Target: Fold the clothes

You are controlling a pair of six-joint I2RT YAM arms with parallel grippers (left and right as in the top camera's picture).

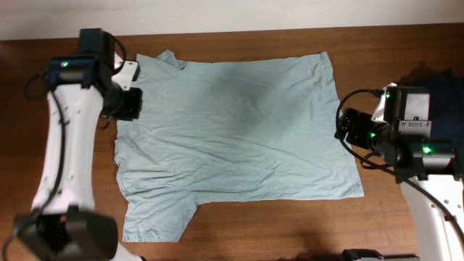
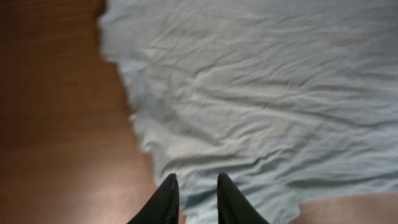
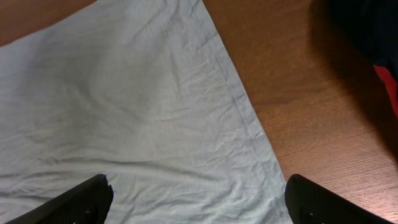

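T-shirt flat on brown wood table; left jaws barely parted, right jaws wide.

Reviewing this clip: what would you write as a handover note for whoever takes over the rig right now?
Left end effector: fingers slightly parted, holding nothing, well above the T-shirt near its sleeve-side edge.
Right end effector: wide open and empty, above the hem side.
The T-shirt lies spread flat on the table, wrinkled, with only the near sleeve out, the far one folded in, and the hem toward the right arm.
A dark garment sits at the right edge, apart from the T-shirt.
Done: the T-shirt is laid out.
Left: only the far sleeve is folded in, so the rest of the folding remains.
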